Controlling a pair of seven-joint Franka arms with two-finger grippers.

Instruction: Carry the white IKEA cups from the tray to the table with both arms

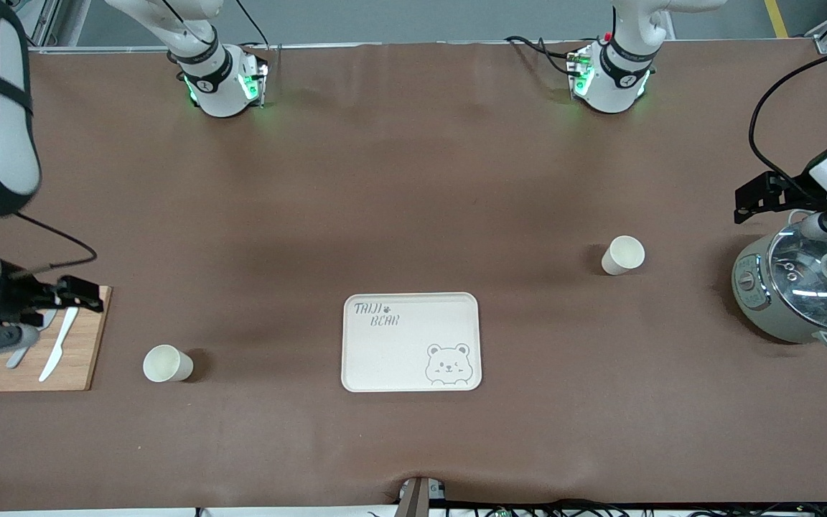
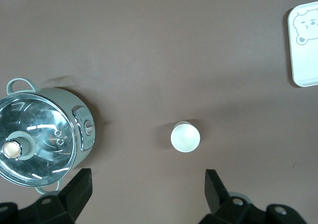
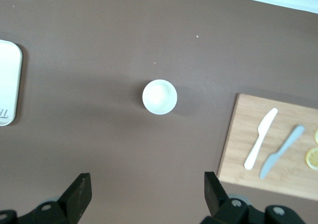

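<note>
the cream-white rounded tray [image 1: 411,342] with its grey bear lies bare, one cream-white tapered cup [image 1: 166,364] at its nine o'clock, the other [image 1: 622,255] at two o'clock; right gripper [image 3: 144,199] and left gripper [image 2: 146,194], fingers spread empty, hang high above, suggesting both cups are delivered.

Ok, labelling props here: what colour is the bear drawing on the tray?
Grey line art on the cream-white tray; the bear face shows best in the front view.

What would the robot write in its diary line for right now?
cups: both on table, upright, one toward left arm's end, one toward right's | tray: empty | left gripper: open, raised | right gripper: open, raised
</note>
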